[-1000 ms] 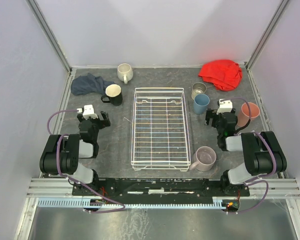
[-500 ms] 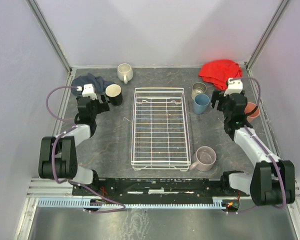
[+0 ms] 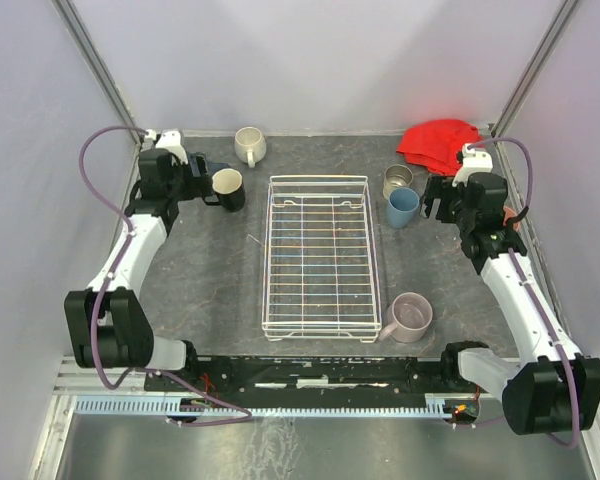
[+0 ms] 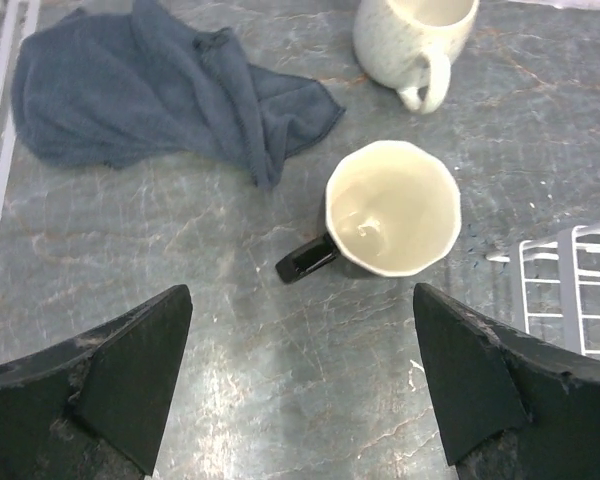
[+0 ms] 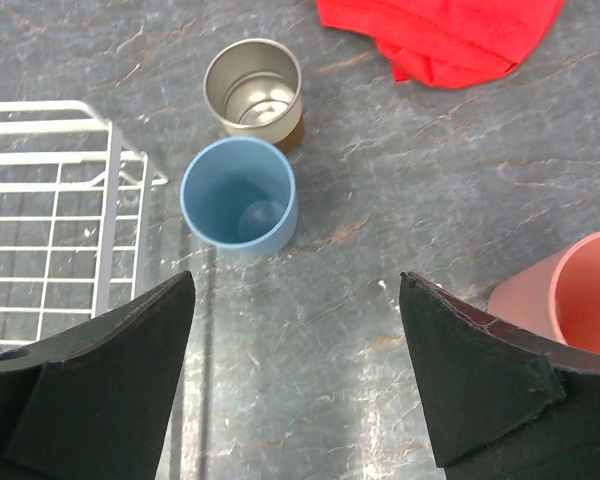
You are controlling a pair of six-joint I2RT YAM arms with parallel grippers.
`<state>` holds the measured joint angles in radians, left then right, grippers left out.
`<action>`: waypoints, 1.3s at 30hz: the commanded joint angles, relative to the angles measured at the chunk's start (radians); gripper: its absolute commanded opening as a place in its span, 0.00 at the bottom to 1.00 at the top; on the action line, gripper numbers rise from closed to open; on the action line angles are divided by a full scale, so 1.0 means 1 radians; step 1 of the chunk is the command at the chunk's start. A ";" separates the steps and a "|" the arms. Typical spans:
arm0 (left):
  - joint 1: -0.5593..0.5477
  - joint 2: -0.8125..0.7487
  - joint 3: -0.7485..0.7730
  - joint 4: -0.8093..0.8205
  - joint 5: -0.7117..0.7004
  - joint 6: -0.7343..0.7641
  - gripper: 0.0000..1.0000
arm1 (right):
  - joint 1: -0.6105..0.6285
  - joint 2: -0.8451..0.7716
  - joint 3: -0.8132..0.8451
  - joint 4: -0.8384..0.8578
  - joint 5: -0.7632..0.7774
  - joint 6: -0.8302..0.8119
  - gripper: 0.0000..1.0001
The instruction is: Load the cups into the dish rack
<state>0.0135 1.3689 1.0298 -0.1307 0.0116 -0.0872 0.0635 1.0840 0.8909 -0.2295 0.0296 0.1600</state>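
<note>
Left wrist: my left hand (image 4: 300, 290) is spread facing the black mug (image 4: 392, 207) by the far-left corner, to straddle it; right hand (image 5: 297, 278) spread too.

The dark grey marbled table (image 3: 220, 290) carries a white wire rack (image 3: 318, 179) at its middle. 6 cups stand upright around it. A cream mug (image 3: 248, 145) is near the far edge. A black mug (image 3: 226, 187) stands beside a crumpled dark blue cloth (image 4: 150, 90), left of the rack. To the right are a steel cup (image 3: 396, 181) and a blue cup (image 3: 402, 207), close together, with a salmon cup (image 5: 580, 300) further right. A pink mug (image 3: 411, 316) is just beside the rack's near right corner. A red cloth (image 3: 440, 147) lies far right.
</note>
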 commanded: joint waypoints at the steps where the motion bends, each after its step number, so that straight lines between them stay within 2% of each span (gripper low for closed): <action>1: 0.002 0.107 0.164 -0.142 0.139 0.136 0.97 | 0.005 -0.043 0.065 -0.094 -0.089 0.024 0.90; 8: 0.001 0.365 0.428 -0.286 0.289 0.195 0.92 | 0.014 -0.020 0.132 -0.152 -0.119 0.004 0.90; 10: 0.001 0.409 0.473 -0.303 0.291 0.195 0.90 | 0.014 -0.008 0.152 -0.159 -0.130 0.003 0.90; 12: 0.002 0.441 0.516 -0.320 0.286 0.197 0.83 | 0.014 0.000 0.166 -0.165 -0.133 0.000 0.91; 18: 0.001 0.557 0.646 -0.406 0.287 0.246 0.79 | 0.014 0.015 0.166 -0.159 -0.140 -0.002 0.91; 25: 0.001 0.641 0.720 -0.440 0.257 0.260 0.74 | 0.015 0.035 0.173 -0.159 -0.139 0.000 0.91; 33: -0.014 0.687 0.722 -0.460 0.209 0.269 0.69 | 0.015 0.045 0.190 -0.163 -0.138 0.008 0.91; 35: -0.021 0.694 0.719 -0.456 0.193 0.263 0.64 | 0.015 0.040 0.188 -0.163 -0.134 0.014 0.91; 39: -0.025 0.676 0.674 -0.393 0.184 0.229 0.44 | 0.019 0.030 0.199 -0.175 -0.125 0.032 0.92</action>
<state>-0.0025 2.0651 1.7073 -0.5808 0.2134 0.1310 0.0765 1.1336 1.0332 -0.4133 -0.0971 0.1715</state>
